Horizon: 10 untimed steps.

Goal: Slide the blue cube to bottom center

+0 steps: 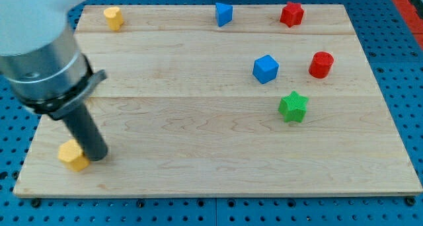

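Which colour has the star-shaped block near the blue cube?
Green. The star shows clearly in the camera view, just below and right of the blue cube.

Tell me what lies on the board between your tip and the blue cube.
Nothing: in the camera view, the stretch from my tip, beside the yellow block at the view's bottom left, to the blue cube is bare wooden board.

One camera looks steeply down from the near side, close enough that the wooden counter (198, 120) fills most of the view, its top corners in sight
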Motion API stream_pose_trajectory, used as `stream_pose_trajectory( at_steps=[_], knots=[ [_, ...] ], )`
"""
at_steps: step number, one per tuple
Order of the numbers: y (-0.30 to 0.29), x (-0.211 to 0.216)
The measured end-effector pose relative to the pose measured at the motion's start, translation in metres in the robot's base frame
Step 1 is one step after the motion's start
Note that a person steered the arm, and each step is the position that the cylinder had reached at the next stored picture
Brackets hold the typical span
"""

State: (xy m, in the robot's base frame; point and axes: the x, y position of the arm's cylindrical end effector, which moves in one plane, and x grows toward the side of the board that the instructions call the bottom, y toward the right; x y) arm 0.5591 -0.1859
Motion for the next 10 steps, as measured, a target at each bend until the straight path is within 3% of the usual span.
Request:
stream_pose_trajectory(
  at_steps=[1, 3, 4, 8, 10],
  knots=[
    [0.031, -0.032],
    [0.135, -0.136],
    [0.164, -0.164],
    [0.167, -0.164],
    [0.188, -0.196]
  ],
)
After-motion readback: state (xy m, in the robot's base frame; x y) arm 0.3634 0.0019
